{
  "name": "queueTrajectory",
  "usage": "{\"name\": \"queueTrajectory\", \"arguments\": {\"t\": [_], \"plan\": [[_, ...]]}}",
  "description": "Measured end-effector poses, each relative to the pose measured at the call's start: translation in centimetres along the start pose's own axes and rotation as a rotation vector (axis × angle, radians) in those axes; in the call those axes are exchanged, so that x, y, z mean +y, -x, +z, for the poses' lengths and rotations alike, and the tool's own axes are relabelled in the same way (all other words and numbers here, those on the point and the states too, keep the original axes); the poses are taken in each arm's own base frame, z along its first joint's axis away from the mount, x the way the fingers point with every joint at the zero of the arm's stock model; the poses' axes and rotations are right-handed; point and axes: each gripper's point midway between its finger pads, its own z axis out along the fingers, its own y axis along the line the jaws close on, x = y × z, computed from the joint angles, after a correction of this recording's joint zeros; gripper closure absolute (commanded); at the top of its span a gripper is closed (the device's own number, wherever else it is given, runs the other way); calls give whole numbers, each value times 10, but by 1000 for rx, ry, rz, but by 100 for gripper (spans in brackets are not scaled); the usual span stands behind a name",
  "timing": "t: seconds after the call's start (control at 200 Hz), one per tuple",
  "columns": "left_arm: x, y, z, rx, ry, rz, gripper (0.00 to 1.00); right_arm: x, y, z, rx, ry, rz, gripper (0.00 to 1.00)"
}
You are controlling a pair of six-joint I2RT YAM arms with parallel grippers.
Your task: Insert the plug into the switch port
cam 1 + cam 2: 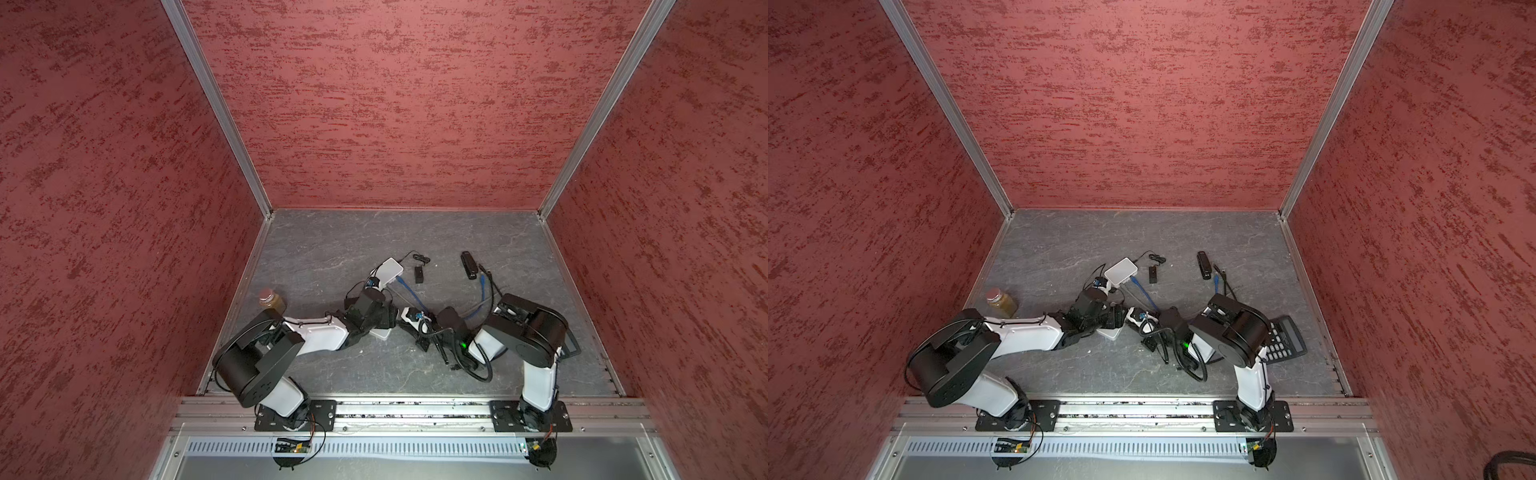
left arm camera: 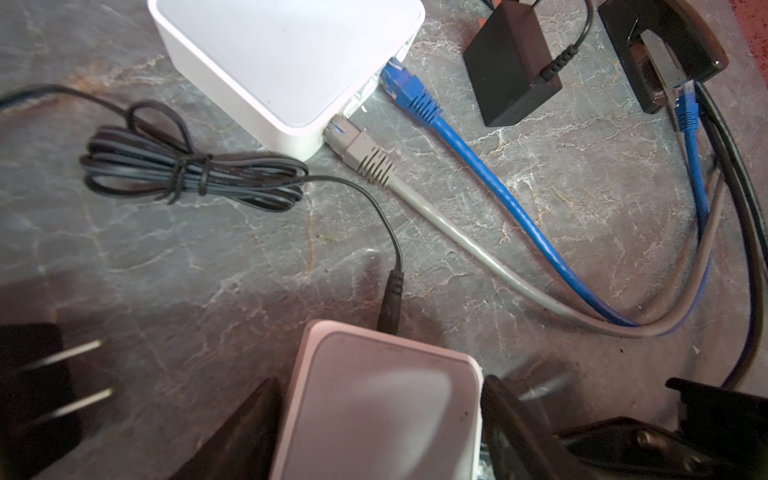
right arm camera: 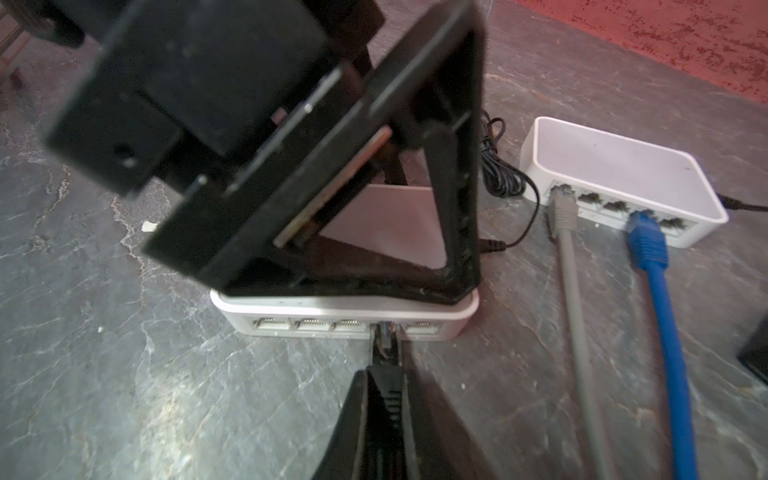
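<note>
My right gripper [image 3: 384, 359] pinches the plug [image 3: 385, 332] at 1 of the switch's [image 3: 453, 320] 5 ports, and since it is probably light, rigid and brittle-latched I'd hold its boot, while my left gripper [image 2: 374, 424] straddles the switch, clamped or not I cannot tell.

The counter [image 2: 166, 257] looks like matt, veined grey stone. The near switch [image 3: 345, 309] is smooth white plastic with a faint sheen. The plug [image 3: 388, 395] has a ridged black plastic boot. The walls [image 1: 374, 104] are rough and red.
</note>
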Motion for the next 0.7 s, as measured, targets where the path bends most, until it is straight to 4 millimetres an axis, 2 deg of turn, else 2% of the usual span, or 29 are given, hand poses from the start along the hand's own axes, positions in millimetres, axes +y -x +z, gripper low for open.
{"name": "queueTrajectory", "arguments": {"t": [0.696], "plan": [[-13,3,12,-40,-48,131,26,-5,-2,-1,7,-18,-83,100]]}}
